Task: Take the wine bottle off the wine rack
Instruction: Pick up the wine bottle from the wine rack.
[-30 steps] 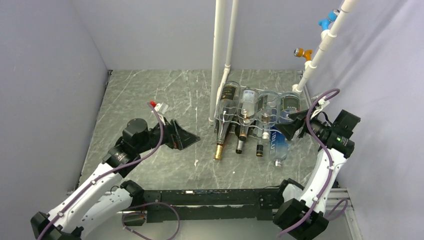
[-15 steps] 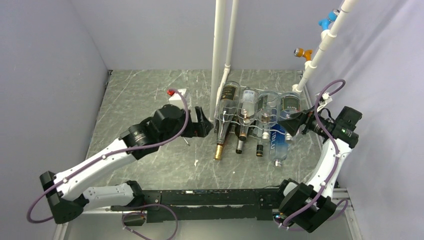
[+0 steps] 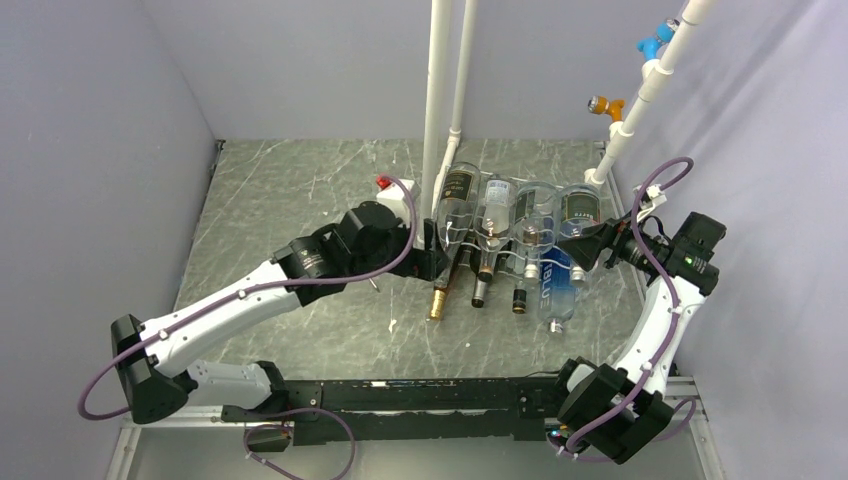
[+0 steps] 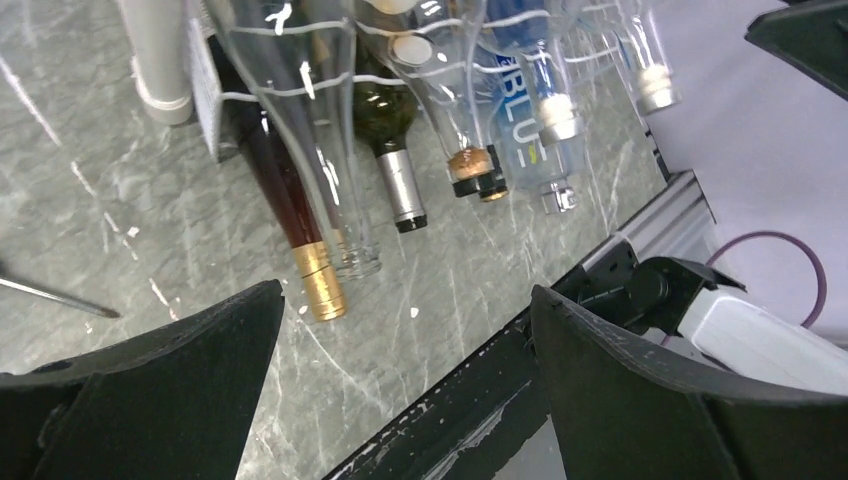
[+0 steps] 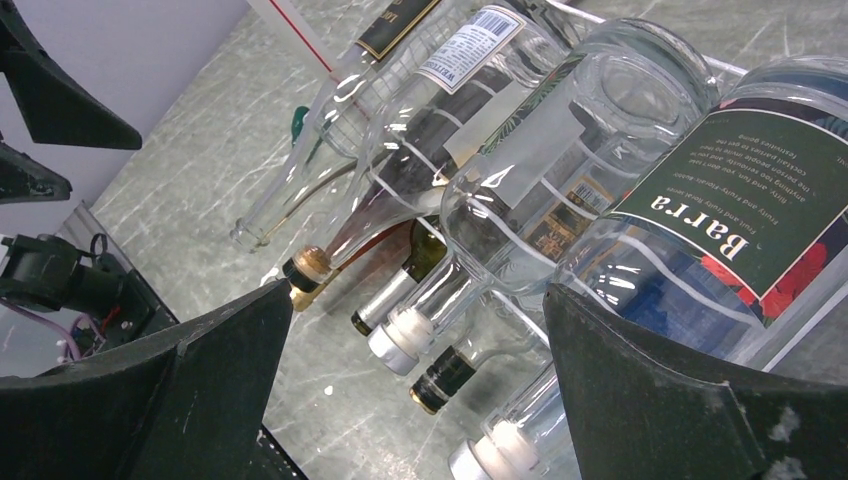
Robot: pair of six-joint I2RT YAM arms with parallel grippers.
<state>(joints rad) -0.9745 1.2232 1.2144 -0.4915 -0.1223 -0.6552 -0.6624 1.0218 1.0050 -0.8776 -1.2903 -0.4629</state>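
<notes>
Wine rack (image 3: 436,240), white wire with wavy tiers, sits on the grey marbled worktop (image 3: 300,190) at back centre-right, just right of two upright white pipes (image 3: 437,100). It is full and no bottle is off it.

Top tier, seen from overhead, holds four glass bottles lying side by side with bases to the back. They include a clear one with a black label (image 3: 455,195) at the left end and a clear bottle with a dark green "Barra" label (image 3: 580,208) at the right end. At least four more are in the lower tier with their necks poking forward. From the left they are:
- a dark brown bottle with a gold foil neck (image 3: 437,300)
- a green bottle with a silver-grey cap (image 4: 395,180)
- a clear bottle with a black cap (image 3: 519,300)
- a blue bottle marked "BLU" (image 3: 553,280)

I can't tell the exact total in the wrist views because the clear glass overlaps.

One slanted white pipe (image 3: 640,110) is at the right. It has one blue fitting (image 3: 652,42) and one orange fitting (image 3: 608,104).

There are two arms. Left gripper (image 3: 438,262) is at the rack's left end, just beside the leftmost bottles, with jaws spread wide and nothing between them. Its wrist view looks down on the necks. Right gripper (image 3: 578,248) is at the rack's right end, just beside the Barra bottle. Its jaws are also spread and it holds nothing. I can't tell if either one touches glass.
</notes>
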